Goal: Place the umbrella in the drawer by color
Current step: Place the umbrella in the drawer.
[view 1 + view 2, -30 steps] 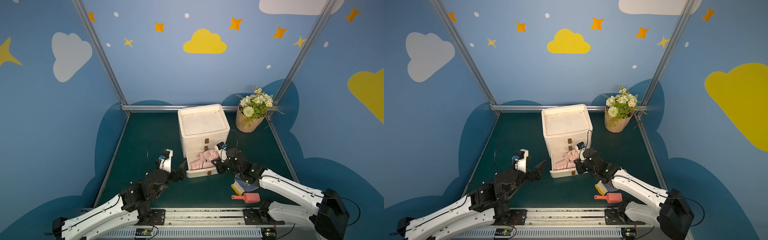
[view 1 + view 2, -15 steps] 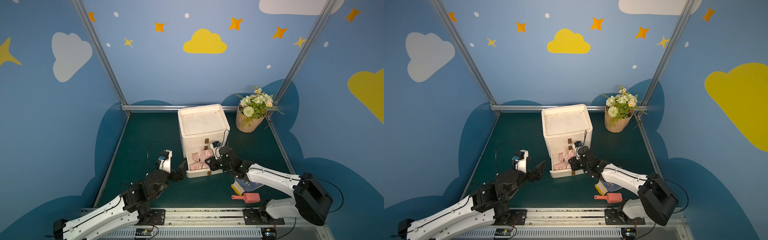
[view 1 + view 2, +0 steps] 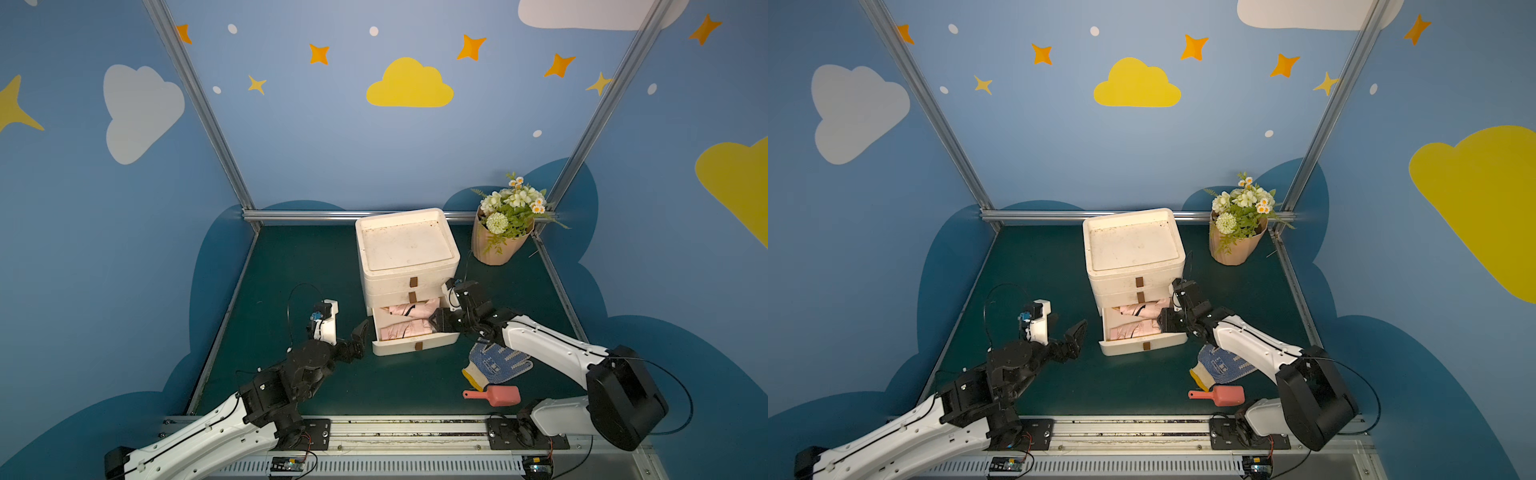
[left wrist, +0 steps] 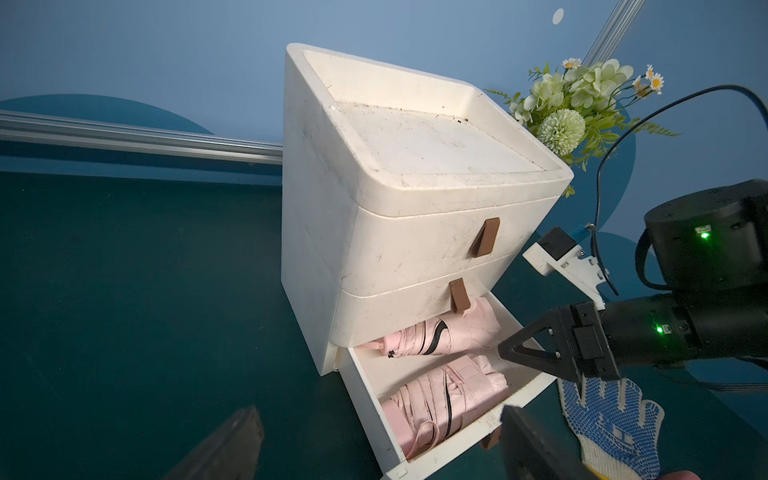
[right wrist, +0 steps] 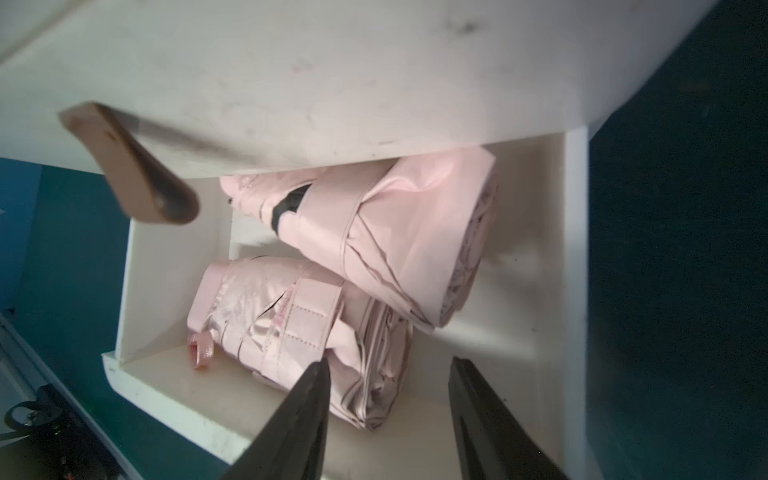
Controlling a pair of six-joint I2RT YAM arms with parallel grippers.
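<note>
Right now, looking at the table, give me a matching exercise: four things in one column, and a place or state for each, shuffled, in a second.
Things:
1. glove
2. scoop
3. flower pot
4. bottom drawer

Places or states:
a. pulled open, pink umbrellas inside
b. standing in the back right corner
c. pinkish red, nearest the front edge
d. blue and white, lying flat just behind the scoop

Pairs: 1-d, 2-c, 3-b, 4-a

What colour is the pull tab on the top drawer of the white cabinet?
Brown. That pull tab shows best in the left wrist view.
</note>
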